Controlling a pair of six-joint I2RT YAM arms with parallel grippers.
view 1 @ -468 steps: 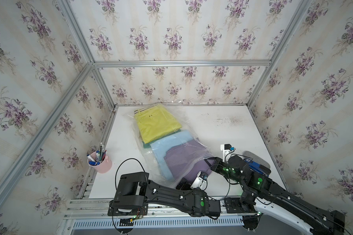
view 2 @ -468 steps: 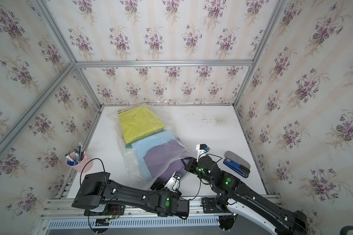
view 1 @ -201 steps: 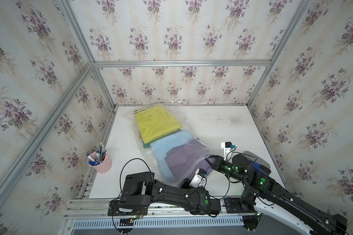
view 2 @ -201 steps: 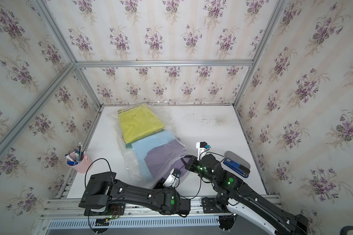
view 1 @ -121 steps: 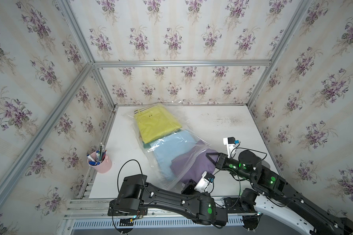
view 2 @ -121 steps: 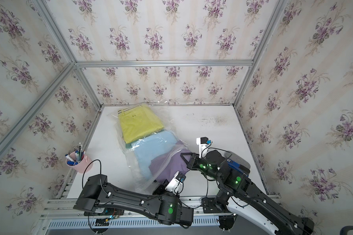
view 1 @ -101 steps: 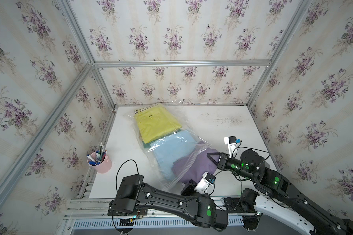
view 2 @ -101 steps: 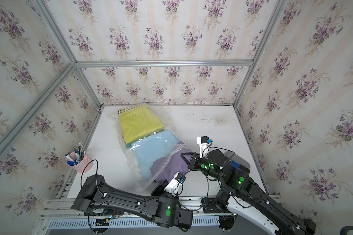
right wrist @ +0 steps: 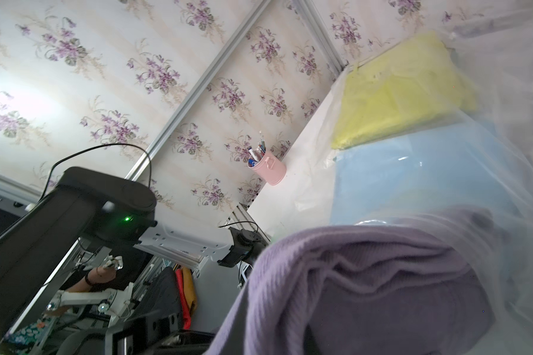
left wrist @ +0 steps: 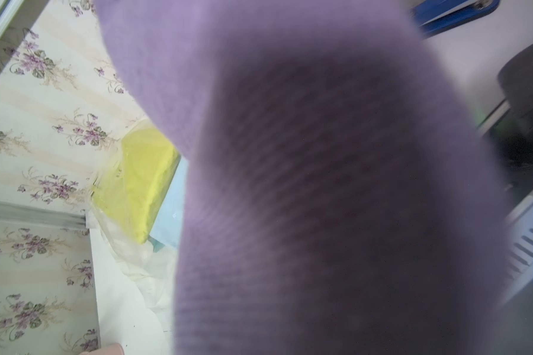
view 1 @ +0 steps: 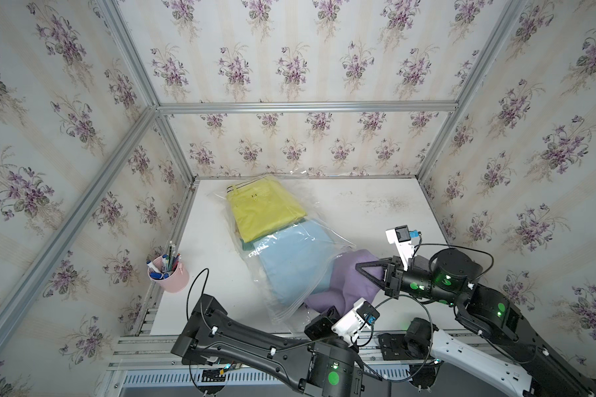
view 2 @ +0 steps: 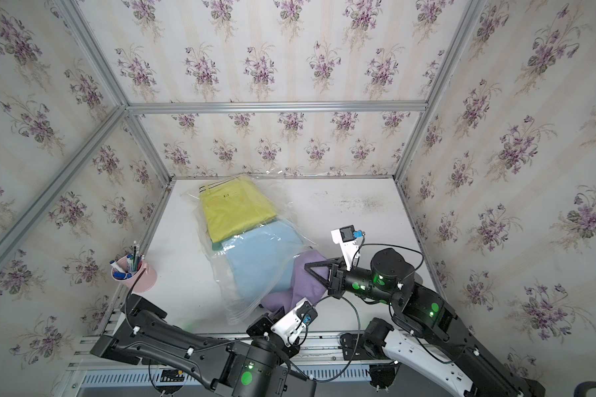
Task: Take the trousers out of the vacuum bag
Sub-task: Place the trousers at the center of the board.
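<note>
top views only: the whole vacuum bag shows, flat on the white table, running from far-left to near-right. Pink cup of pens sits at the table's left edge. Both arms are in frame.
left wrist only: almost all blurred purple cloth right at the lens, fingers hidden. A blue object at the frame edge is not seen in the top views.
right wrist only: clear bag film stretches close to the lens, over part of the purple fold. A person's arm shows outside the cell.
purple trousers: bunched, ribbed cloth. Mostly out of the bag mouth at the near-right end, far part under the film.
light blue trousers: flat, inside the bag, in the middle.
yellow-green trousers: flat, inside the bag at the far end, striped waistband toward the back wall. They overlap the light blue pair.
teal green trousers: only a sliver, under the yellow-green pair's near-left edge.
left gripper: at the near end of the purple trousers, clamped on the cloth, fingertips buried in it.
right gripper: jaws closed, tip over the purple trousers at the bag mouth. It pinches the cloth.
</note>
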